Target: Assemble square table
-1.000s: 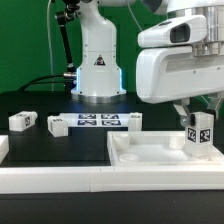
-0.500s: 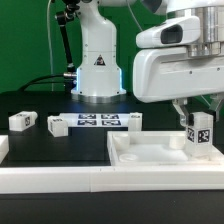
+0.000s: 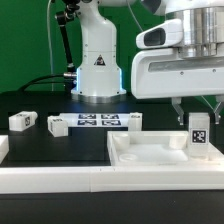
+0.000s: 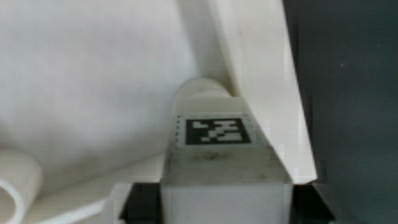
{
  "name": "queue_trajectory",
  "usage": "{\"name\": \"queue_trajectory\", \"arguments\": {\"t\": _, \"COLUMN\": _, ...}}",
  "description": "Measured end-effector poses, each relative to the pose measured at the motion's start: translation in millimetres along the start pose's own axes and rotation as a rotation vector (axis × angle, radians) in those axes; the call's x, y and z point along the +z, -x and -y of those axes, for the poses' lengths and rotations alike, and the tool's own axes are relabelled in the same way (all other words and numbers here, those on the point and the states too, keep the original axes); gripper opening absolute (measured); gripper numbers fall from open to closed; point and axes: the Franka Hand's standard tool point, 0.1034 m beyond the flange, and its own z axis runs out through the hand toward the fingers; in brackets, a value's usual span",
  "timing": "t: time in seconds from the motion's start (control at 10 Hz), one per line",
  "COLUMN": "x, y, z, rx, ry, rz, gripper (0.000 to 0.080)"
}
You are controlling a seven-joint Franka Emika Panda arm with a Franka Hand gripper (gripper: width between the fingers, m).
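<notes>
The gripper (image 3: 198,116) is clamped on a leg (image 3: 198,134) that hangs straight below it, long axis upright, with its foot down in the corner of the top (image 3: 128,152) at the exterior view's right. In the wrist view the leg sits close in the angle of the rim. The next move likely turns on that upright axis meeting the corner's hole, which the leg hides. Since a second ago the hand has turned about the vertical, and the leg's tag now faces squarely, its place hardly shifted
</notes>
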Motion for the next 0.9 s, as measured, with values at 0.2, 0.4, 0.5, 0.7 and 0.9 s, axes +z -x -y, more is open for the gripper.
{"name": "queue_trajectory", "arguments": {"t": 0.2, "x": 0.1, "y": -0.2, "z": -0.5, "rx": 0.174, "ry": -0.007, "rz": 0.005, "gripper": 0.029}}
{"name": "queue_trajectory", "arguments": {"t": 0.4, "x": 0.4, "y": 0.1, "z": -0.3, "rx": 0.341, "ry": -0.019, "rz": 0.015, "gripper": 0.029}}
{"name": "queue_trajectory", "arguments": {"t": 0.5, "x": 0.6, "y": 0.6, "z": 0.4, "rx": 0.422, "ry": -0.022, "rz": 0.019, "gripper": 0.029}}
{"name": "queue_trajectory", "arguments": {"t": 0.7, "x": 0.7, "y": 1.1, "z": 1.0, "rx": 0.537, "ry": -0.033, "rz": 0.032, "gripper": 0.029}}
{"name": "queue_trajectory", "arguments": {"t": 0.9, "x": 0.8, "y": 2.2, "z": 2.9, "rx": 0.65, "ry": -0.042, "rz": 0.044, "gripper": 0.029}}
